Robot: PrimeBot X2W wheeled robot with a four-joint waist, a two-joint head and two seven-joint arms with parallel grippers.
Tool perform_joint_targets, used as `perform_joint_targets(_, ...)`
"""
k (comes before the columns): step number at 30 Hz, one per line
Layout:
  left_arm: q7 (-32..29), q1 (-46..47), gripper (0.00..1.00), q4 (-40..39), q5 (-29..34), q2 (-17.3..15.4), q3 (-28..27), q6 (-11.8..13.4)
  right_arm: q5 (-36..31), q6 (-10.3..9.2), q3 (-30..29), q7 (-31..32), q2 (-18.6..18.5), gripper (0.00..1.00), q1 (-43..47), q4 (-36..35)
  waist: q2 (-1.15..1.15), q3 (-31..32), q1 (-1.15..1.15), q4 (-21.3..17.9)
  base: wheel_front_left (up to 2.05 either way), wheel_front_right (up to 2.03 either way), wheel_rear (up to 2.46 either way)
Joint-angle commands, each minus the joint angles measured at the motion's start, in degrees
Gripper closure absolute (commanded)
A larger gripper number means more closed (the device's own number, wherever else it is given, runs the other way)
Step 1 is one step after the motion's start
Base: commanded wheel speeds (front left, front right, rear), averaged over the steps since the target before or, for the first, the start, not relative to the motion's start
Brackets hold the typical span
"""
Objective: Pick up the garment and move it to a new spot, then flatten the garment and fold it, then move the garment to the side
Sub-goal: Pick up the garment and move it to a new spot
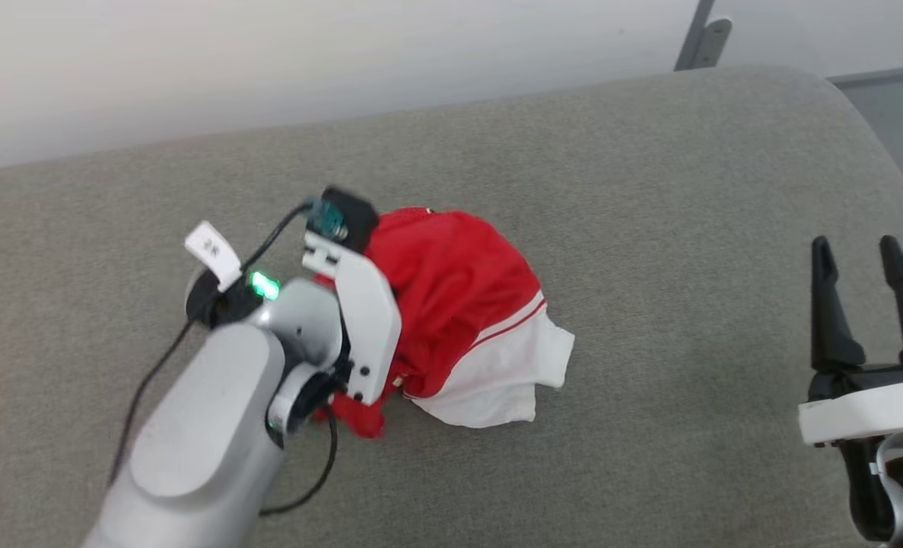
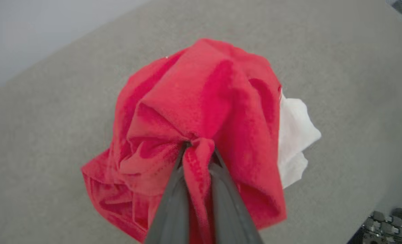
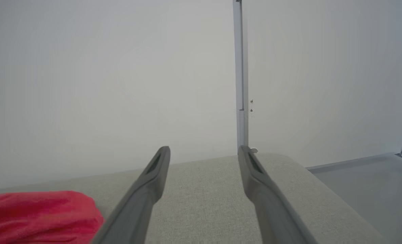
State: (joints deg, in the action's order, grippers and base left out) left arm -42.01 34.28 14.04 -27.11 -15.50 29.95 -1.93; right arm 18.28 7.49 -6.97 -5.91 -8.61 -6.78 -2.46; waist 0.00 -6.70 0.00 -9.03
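At btm ctr of the left wrist view, the left gripper (image 2: 199, 147) is clamped narrow on a pinched fold of the garment (image 2: 201, 91), red cloth squeezed up between its two dark fingers (image 2: 173, 189). Rest of the garment hangs bunched around the tips in a crumpled mound, w/ a white panel (image 2: 294, 135) sticking out at the right side of that view. Head view: the mound sits at frame ctr on the grey cushion (image 1: 649, 190), white panel at its lower right w/ thin red-white stripes along the border; can't tell if any part is off the cushion. Pale left forearm (image 1: 200, 426) enters from lower left, covering the mound's left edge, w/ a green light (image 1: 265, 285), a white tag (image 1: 211, 251) and a black cable (image 1: 143, 388) on it. At lower right the right gripper (image 1: 855, 245) is well apart from the garment, fingers spread wide and empty.
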Motion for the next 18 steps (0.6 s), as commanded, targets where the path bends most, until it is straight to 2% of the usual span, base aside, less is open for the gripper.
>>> perform_joint_targets(1,0.3,-0.7,1.00,0.6,-0.3,0.1,-0.1,0.3,0.3,0.00,0.2,-0.3,0.3,0.00,-0.3,0.2,0.00,-0.1,0.00,-0.4,0.00,0.00,0.00)
perform_joint_targets(11,3.6,-2.3,1.00,21.8,-1.2,2.8,2.0,-1.5,1.1,0.00,4.1,-1.4,-0.2,0.00,-2.2,3.1,0.00,0.0,0.00,-2.2,0.00,0.00,0.00)
perform_joint_targets(18,8.6,-0.8,1.00,31.8,-2.0,5.5,3.1,-3.5,1.8,0.00,5.4,-2.2,-0.7,0.00,-2.8,4.5,0.00,0.5,0.00,-2.2,0.00,0.00,0.00)
